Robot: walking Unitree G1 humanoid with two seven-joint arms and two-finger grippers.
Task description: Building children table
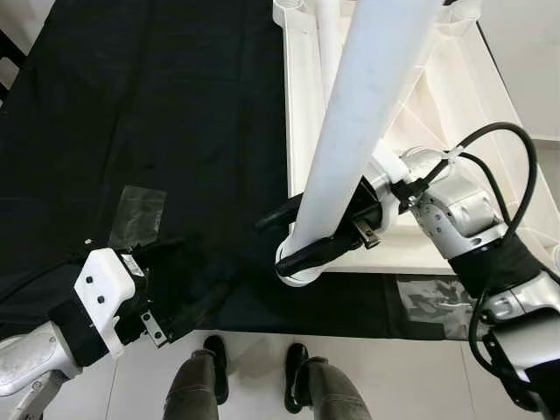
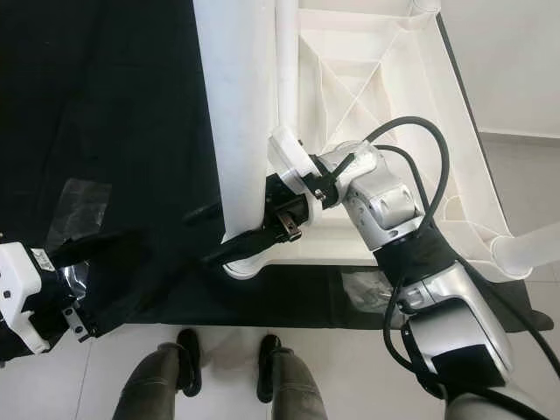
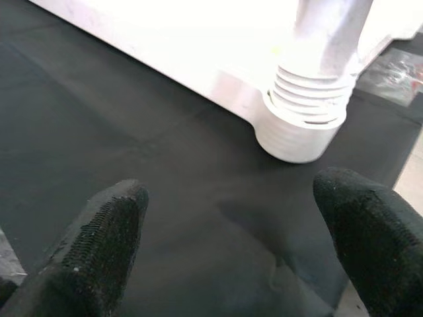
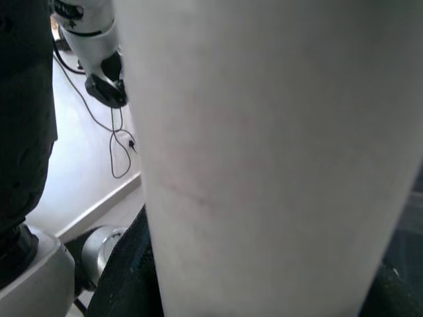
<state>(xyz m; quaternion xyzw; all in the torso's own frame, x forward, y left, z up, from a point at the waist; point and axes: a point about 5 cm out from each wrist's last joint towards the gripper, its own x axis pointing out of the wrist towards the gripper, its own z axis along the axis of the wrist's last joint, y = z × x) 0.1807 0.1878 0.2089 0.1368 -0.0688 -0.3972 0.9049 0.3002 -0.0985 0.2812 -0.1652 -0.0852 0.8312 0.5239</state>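
Observation:
A white children's table top point(image 1: 296, 114) lies upside down on a black cloth. A thick white table leg point(image 1: 367, 105) rises from its near corner socket, tilted toward me. My right gripper point(image 1: 293, 236) is shut on the leg's lower end, one black finger on each side; the leg point(image 4: 277, 152) sits close against the right wrist camera. My left gripper point(image 3: 238, 264) hovers open and holds nothing, low over the cloth to the left. From there the leg's ribbed, threaded base point(image 3: 304, 125) stands at the table's corner.
The black cloth point(image 1: 157, 105) covers a raised table, held by clear tape patches point(image 1: 136, 210) point(image 1: 433, 297). My own feet point(image 1: 210, 367) stand on pale tiles at its near edge. Another white leg point(image 2: 525, 249) stands at the right. A cable point(image 4: 122, 148) trails on the floor.

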